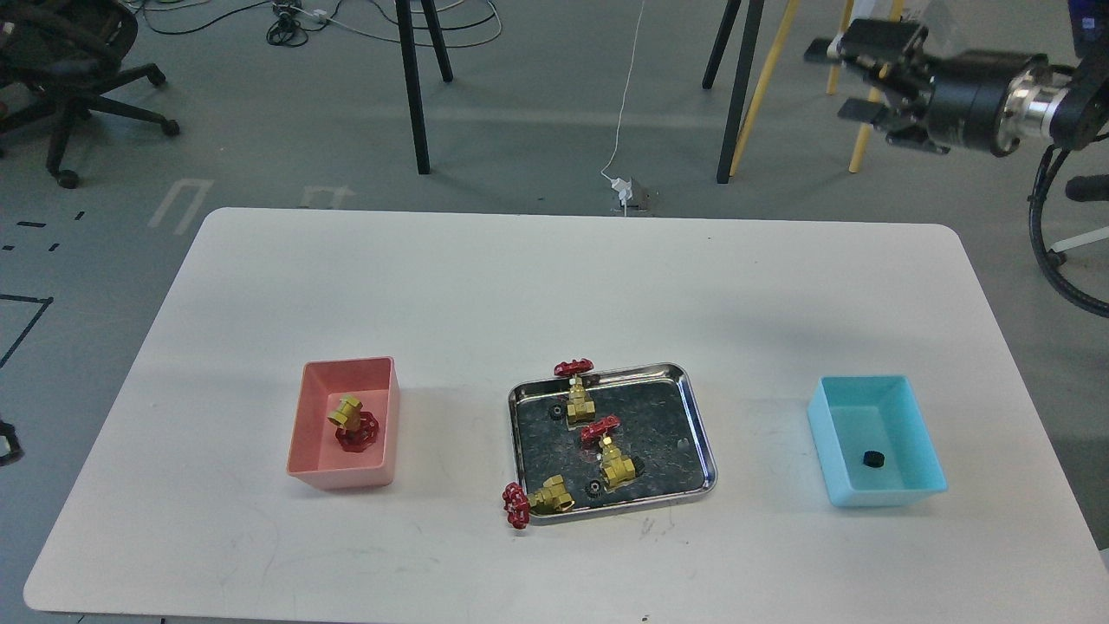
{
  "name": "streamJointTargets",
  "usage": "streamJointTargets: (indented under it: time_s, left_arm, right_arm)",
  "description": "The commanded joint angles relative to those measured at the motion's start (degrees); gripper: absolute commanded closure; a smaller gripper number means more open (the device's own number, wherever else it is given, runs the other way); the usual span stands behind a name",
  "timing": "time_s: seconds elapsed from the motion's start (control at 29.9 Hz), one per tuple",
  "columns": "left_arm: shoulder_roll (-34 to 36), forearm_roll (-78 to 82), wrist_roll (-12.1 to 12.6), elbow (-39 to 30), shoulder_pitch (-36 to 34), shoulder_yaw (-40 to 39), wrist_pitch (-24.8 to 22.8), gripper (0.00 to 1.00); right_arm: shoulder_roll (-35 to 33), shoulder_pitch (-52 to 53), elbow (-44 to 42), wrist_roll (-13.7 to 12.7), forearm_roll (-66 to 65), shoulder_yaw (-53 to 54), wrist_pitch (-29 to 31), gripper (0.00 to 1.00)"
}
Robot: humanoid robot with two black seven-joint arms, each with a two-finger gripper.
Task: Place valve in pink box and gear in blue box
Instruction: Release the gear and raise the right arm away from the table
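Note:
One brass valve (pixel 351 421) with a red handwheel lies inside the pink box (pixel 305 416) at the left. One black gear (pixel 873 459) lies on the floor of the blue box (pixel 827 433) at the right. Three more valves (pixel 577 399) (pixel 611 458) (pixel 539 500) and small black gears (pixel 555 412) (pixel 593 490) are in or at the rim of the steel tray (pixel 702 433) in the middle. My right gripper (pixel 839 78) is raised high at the top right, far above and behind the blue box, open and empty. My left gripper is out of view.
The white table (pixel 554 286) carries only the two boxes and the tray. One valve's red wheel hangs over the tray's front left corner. Black and yellow stand legs (pixel 736 95), cables and an office chair (pixel 61 78) stand on the floor behind the table.

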Motion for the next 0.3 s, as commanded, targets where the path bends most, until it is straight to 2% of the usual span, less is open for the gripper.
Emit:
streamJointTargets:
  time_s: [0.0,0.1,0.17,0.27]
  left_arm:
    - [-5.69,-0.39,2.00,0.01,-0.34,0.54,-0.16,0.00]
    - [-8.95,-3.20,4.02,0.01,-1.22,0.63,-0.16,0.00]
    - [-10.01,-3.39,4.73,0.01,-1.48,1.24,-0.16,0.00]
    - [-10.98,-3.30,4.56,0.18,-1.66,4.74,-0.16,0.00]
  right_arm:
    - [10.96,5.29,-11.93,-4.04,4.97,1.81,-14.72,0.06]
    - [18.62,6.71,-19.06,-10.36,8.14,1.45,-27.02,0.03]
    - [18.99,6.27,-19.43,-11.35,8.15,1.37,-29.87,0.02]
    - [18.64,4.17,-17.06,-11.35,8.32,0.49,-29.17,0.01]
